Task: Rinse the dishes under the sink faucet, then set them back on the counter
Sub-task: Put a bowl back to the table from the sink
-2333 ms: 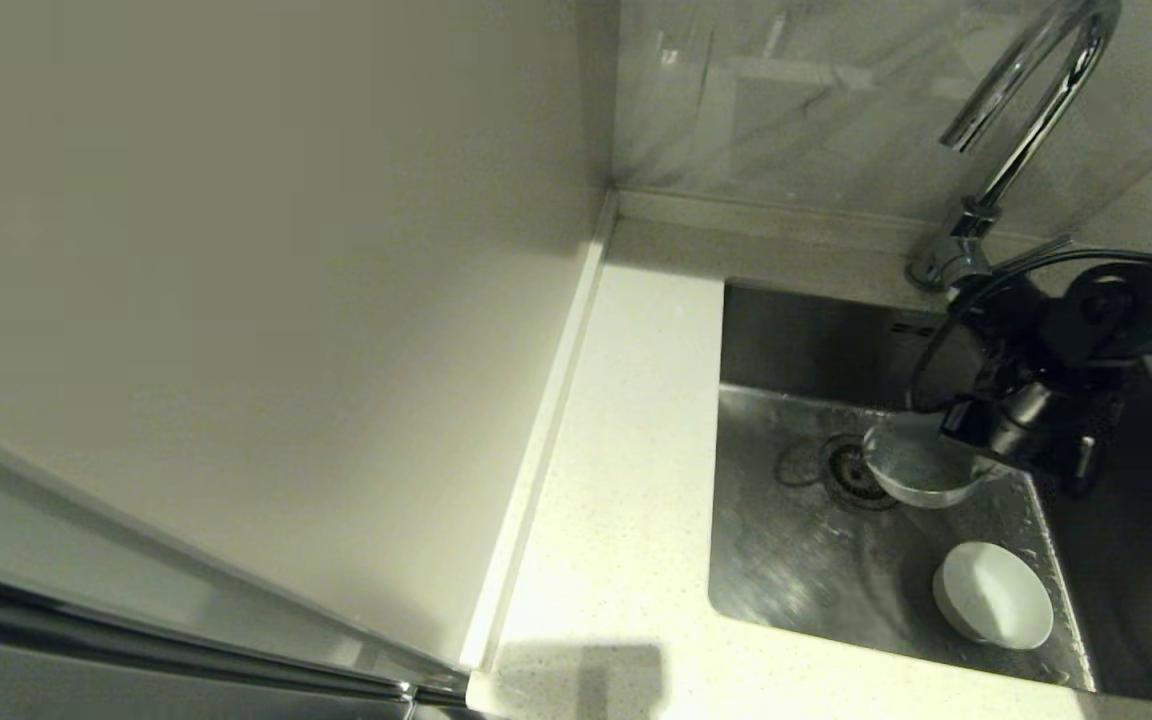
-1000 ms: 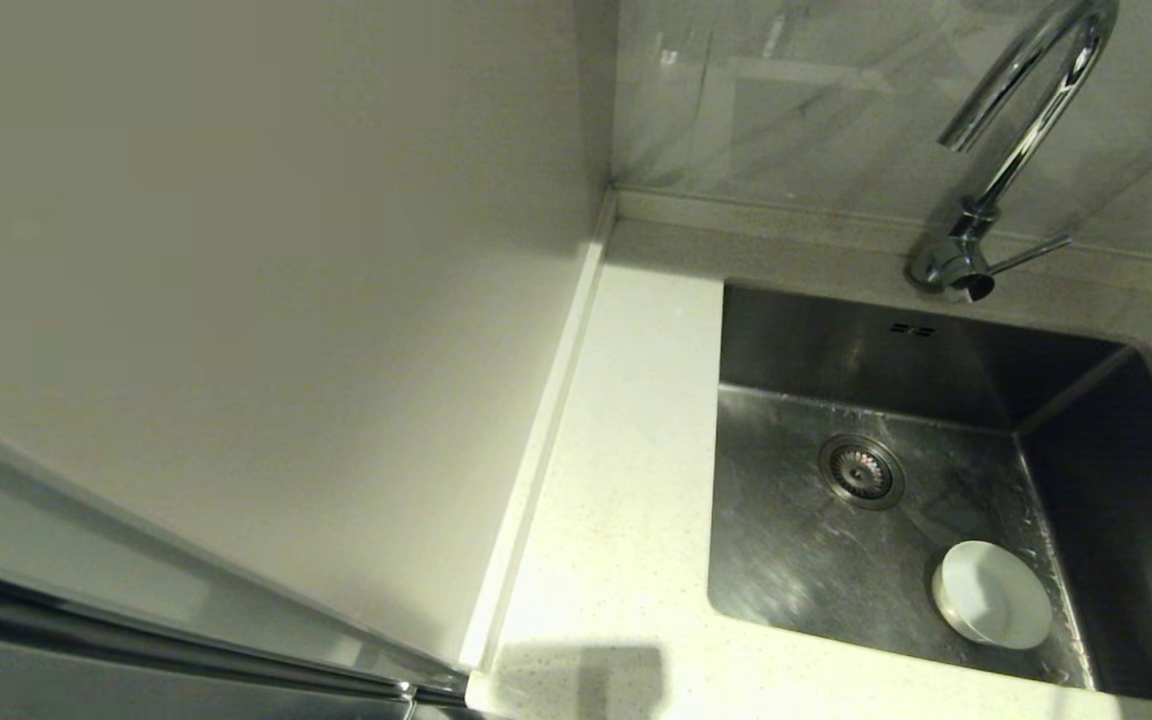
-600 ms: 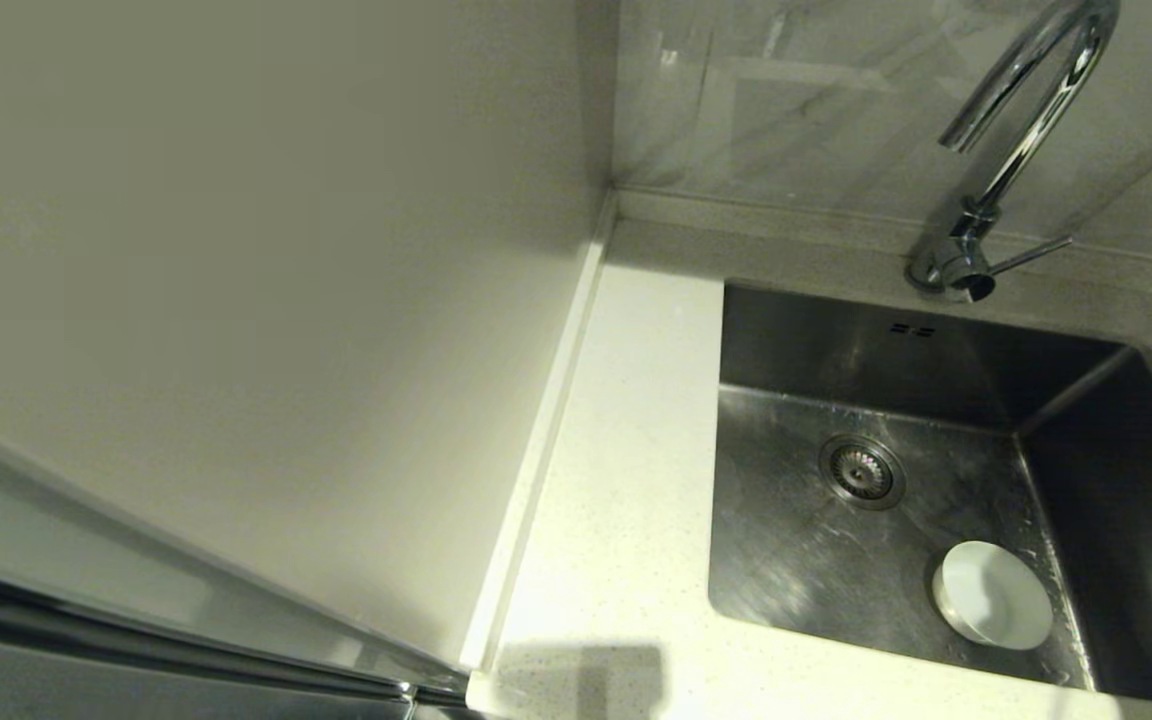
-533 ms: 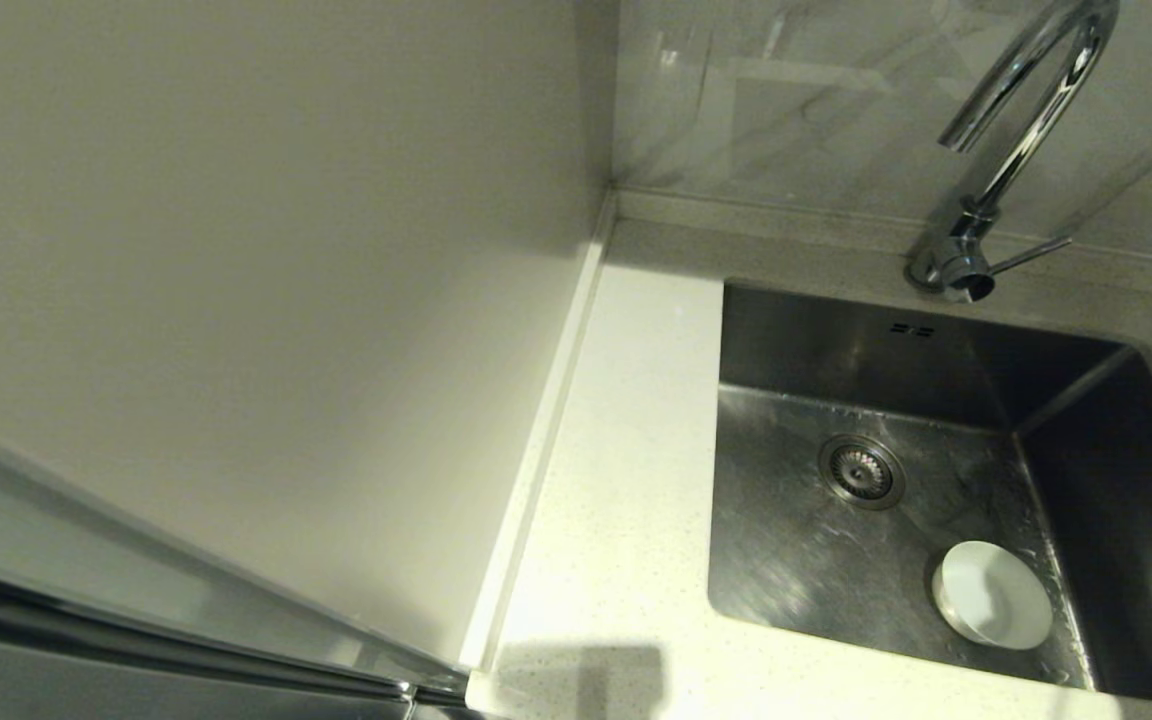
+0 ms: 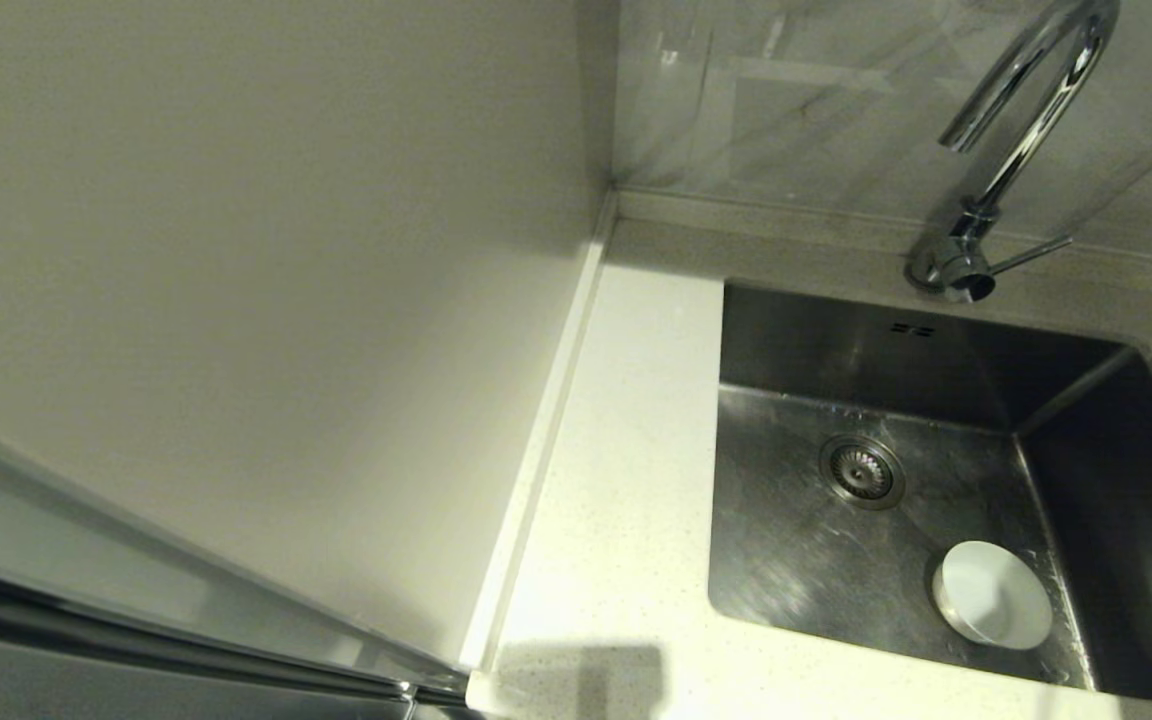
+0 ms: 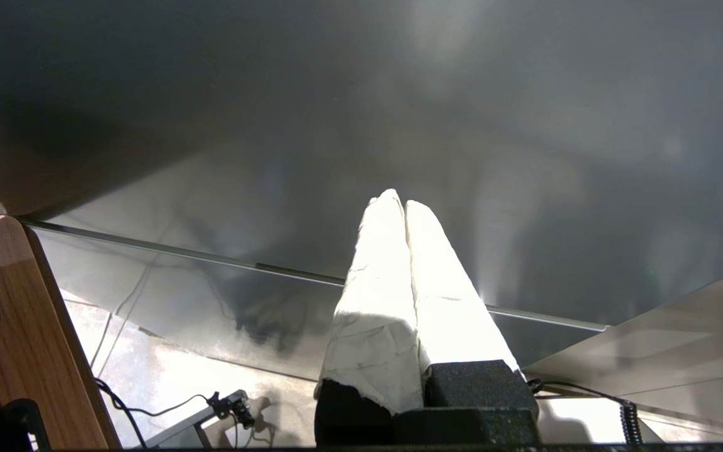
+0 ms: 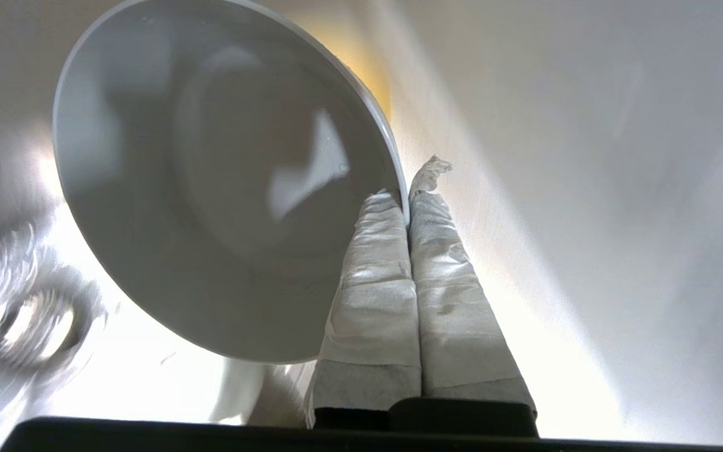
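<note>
Pale plain wall panel [image 5: 266, 300] standing along the counter's [image 5: 616, 520] left edge. Grey marbled backsplash [image 5: 796, 110] rising behind its back edge. Shiny metal strip [image 5: 166, 650] running diagonally at lower left. Left wrist view: wood-grain board [image 6: 29, 326] showing beside pale floor [image 6: 179, 370], thin black cables [image 6: 626, 419] trailing across it.

Head camera looks steeply down on the sink [image 5: 896, 520] and table [image 5: 616, 520]; 2 wrist cameras look closely along their grippers.
</note>
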Controlling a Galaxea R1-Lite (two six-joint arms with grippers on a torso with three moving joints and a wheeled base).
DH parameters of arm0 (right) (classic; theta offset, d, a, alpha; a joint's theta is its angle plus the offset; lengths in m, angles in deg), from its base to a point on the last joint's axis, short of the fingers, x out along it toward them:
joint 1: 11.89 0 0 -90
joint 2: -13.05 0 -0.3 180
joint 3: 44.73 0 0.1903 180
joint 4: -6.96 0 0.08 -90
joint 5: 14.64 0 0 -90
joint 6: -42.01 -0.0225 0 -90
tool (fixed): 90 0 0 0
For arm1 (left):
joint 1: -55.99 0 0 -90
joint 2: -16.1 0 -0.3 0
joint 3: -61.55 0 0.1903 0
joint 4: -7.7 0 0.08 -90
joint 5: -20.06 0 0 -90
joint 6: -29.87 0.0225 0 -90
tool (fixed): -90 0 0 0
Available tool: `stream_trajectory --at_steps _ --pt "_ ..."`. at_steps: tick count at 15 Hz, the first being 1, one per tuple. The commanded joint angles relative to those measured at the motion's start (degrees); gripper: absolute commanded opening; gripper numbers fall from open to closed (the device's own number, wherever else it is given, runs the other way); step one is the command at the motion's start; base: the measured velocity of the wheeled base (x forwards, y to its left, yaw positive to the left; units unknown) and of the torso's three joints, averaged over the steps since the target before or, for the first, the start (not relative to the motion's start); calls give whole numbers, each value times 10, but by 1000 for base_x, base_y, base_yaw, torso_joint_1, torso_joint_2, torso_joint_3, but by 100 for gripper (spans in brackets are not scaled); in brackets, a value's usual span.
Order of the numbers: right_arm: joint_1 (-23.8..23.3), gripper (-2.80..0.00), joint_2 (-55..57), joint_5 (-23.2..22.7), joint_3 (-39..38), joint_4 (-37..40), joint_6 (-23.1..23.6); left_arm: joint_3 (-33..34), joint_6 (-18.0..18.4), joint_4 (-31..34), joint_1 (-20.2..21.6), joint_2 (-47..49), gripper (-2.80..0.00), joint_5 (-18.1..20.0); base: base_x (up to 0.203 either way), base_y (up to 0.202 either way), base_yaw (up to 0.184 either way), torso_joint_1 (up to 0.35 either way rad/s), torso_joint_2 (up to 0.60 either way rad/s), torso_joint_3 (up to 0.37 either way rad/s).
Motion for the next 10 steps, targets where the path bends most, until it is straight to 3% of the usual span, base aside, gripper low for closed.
stream_trajectory --at_steps 1,5,10 --pt "-39 -280 50 -28 26 177 -75 2 0 0 -1 -1 -280 0 0 0 0 0 0 0" --pt "-118 -280 91 -133 34 266 -79 2 0 0 -1 0 -280 0 0 0 0 0 0 0" --pt "-155 -280 180 -147 105 261 -76 2 0 0 0 0 -280 0 0 0 0 0 0 0"
